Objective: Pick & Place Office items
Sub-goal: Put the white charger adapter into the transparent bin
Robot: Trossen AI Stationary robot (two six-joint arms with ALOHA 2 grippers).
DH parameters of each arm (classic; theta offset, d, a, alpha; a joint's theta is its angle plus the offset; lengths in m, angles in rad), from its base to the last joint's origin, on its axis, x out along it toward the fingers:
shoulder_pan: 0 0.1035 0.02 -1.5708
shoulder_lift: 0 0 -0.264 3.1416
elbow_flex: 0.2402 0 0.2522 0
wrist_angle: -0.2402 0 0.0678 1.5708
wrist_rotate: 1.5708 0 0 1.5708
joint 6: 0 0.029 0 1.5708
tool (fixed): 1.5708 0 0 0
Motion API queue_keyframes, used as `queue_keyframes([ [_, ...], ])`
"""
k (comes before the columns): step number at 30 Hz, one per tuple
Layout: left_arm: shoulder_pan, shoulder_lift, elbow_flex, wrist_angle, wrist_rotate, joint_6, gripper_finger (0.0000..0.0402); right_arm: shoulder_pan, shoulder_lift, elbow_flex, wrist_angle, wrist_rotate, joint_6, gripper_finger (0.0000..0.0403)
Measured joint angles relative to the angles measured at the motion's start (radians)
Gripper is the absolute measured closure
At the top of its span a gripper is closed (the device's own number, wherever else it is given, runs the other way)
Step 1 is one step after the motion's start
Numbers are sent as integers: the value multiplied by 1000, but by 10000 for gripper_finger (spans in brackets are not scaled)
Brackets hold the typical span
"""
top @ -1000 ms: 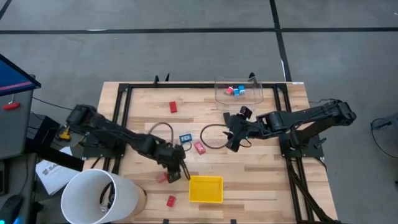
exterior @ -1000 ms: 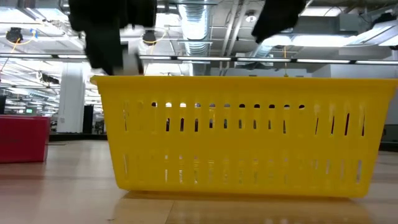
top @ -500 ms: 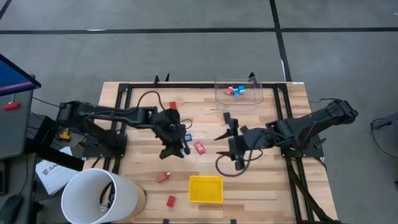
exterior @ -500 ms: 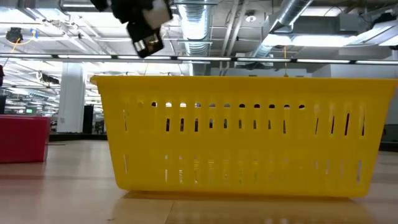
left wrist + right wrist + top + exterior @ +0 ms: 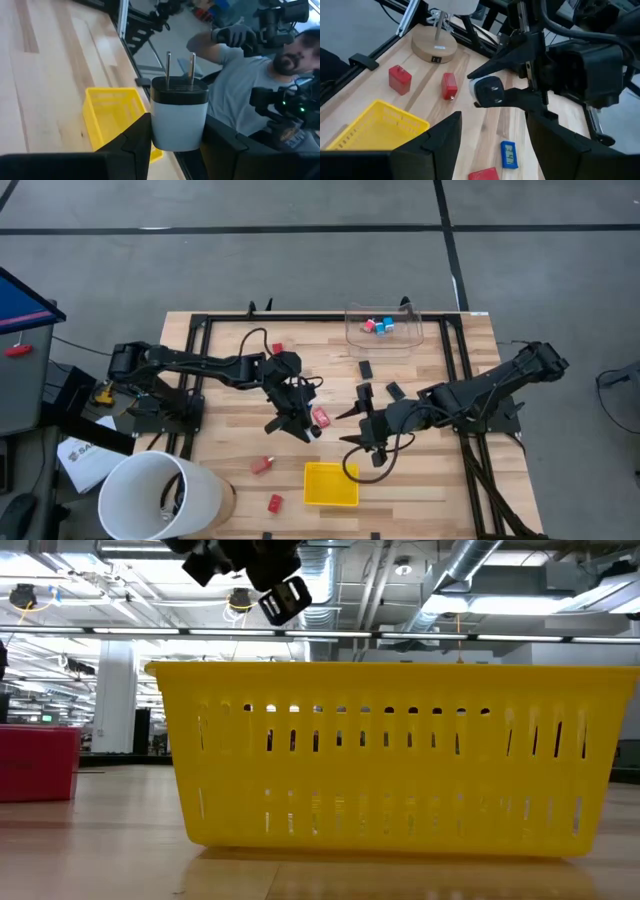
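Note:
My left gripper (image 5: pixel 303 427) hangs over the table's middle, shut on a white-and-black plug adapter (image 5: pixel 179 120) whose two metal prongs point away from the wrist. The adapter also shows in the right wrist view (image 5: pixel 487 92). My right gripper (image 5: pixel 360 435) stands open just right of it, with nothing between its fingers (image 5: pixel 440 145). The yellow tray (image 5: pixel 330 483) sits near the front edge. Red pieces (image 5: pixel 262 465) (image 5: pixel 274 502) (image 5: pixel 322 417) and a blue piece (image 5: pixel 508 154) lie flat on the wood. My left gripper pinches the adapter's white body (image 5: pixel 157 125) between its two fingers, one on each side. The black end and the prongs stick out past the fingertips. The fingers come from the table's left, slanting a little downward. The adapter is lifted clear of the table.
A clear box (image 5: pixel 383 328) with small blue and red pieces stands at the far right. Black pieces (image 5: pixel 365 368) (image 5: pixel 395 390) lie near it, and a red piece (image 5: pixel 278 348) far left of centre. A white cylinder (image 5: pixel 160 495) on a round wooden base (image 5: pixel 434 47) stands at the near left corner. A person stands beyond the table's edge.
My left gripper has swung from the near left, beside the tray, toward the table's middle, rising and rolling its wrist. My right gripper has gone toward the near edge and the tray, and has tipped up from pointing steeply down.

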Motion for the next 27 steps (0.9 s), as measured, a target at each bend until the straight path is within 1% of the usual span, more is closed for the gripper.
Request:
queue_keyframes([
  [4, 0, 11, 1, 48, 17, 0, 272, -14, 36, 0, 33, -5, -1, 184],
  [9, -4, 14, -1, 66, 29, 0, 273, -47, 80, 0, 108, -93, -22, 184],
  [12, -5, 14, -1, 72, 31, 0, 273, -71, 85, 1, 111, -139, -26, 184],
  [16, -8, 14, 0, 82, 31, 0, 273, -100, 84, 3, 156, -230, -16, 184],
  [20, -8, 14, 0, 90, 31, 1, 273, -109, 84, 3, 168, -248, -16, 184],
  [24, -8, 14, 0, 96, 29, 0, 273, -120, 84, 3, 180, -291, -15, 184],
  [27, -8, 14, 0, 105, 27, 0, 273, -119, 84, 3, 188, -292, -14, 184],
])
